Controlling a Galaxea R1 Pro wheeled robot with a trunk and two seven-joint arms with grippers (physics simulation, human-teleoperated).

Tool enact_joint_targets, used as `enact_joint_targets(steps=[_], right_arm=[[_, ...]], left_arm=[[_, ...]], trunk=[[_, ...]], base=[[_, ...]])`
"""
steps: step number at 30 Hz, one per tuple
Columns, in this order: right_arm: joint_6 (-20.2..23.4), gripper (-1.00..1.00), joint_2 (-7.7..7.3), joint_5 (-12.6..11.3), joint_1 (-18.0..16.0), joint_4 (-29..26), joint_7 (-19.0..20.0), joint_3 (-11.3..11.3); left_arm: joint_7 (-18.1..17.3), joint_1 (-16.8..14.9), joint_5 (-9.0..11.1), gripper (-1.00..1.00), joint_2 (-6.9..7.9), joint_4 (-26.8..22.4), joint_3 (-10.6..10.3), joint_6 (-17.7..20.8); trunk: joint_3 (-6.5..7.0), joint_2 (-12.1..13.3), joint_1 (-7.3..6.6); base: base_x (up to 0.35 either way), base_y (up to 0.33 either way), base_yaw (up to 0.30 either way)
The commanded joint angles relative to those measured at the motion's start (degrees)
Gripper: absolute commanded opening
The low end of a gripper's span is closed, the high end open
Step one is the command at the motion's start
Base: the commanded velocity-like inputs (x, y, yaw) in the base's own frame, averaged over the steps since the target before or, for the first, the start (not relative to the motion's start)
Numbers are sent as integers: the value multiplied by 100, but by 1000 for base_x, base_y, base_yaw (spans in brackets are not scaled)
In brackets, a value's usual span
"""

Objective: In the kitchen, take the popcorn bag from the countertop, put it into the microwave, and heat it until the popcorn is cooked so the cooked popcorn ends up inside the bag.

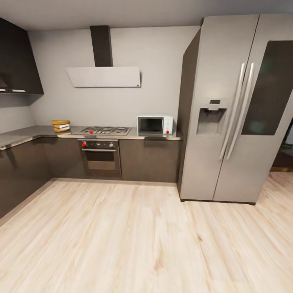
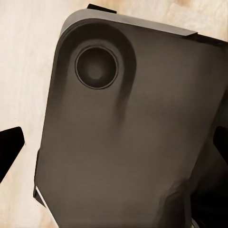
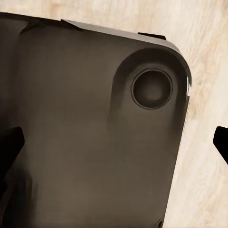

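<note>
Far across the room, the tan popcorn bag (image 1: 60, 125) stands on the grey countertop (image 1: 24, 133), just left of the gas hob. The pale microwave (image 1: 154, 125), its dark door closed, sits on the same countertop beside the fridge. The popcorn itself is too small to make out. In the left wrist view my left gripper (image 2: 114, 147) is open, its dark fingertips (image 2: 9, 151) spread wide over my own dark base. In the right wrist view my right gripper (image 3: 115, 142) is likewise open and holds nothing.
A gas hob (image 1: 105, 130) and a built-in oven (image 1: 99, 156) lie between the bag and the microwave. A tall steel fridge (image 1: 236, 110) stands at right. Dark cabinets (image 1: 20, 175) run along the left wall. Pale wood floor (image 1: 134, 240) stretches ahead of me.
</note>
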Motion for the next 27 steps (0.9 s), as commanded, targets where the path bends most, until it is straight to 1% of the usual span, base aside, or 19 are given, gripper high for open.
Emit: enact_joint_targets(steps=[1, 11, 24, 27], right_arm=[[-32, 100, -1, 41, -3, 8, -4, 10], [-64, 100, -2, 37, -5, 8, -4, 10], [-63, 100, 0, 33, -3, 8, -4, 6], [-58, 100, -2, 33, -2, 8, -4, 3]], left_arm=[[4, 1, 33, 100, -1, -8, 1, 2], [4, -2, 33, 100, -1, -8, 1, 27], [4, -1, 33, 100, -1, -8, 1, 19], [4, 1, 33, 100, -3, -8, 1, 19]], trunk=[[-4, -2, 4], [-4, -2, 4], [-4, -2, 4], [-4, -2, 4]], base=[[323, 144, 0], [322, 122, 0], [322, 6, 0], [323, 0, -88]])
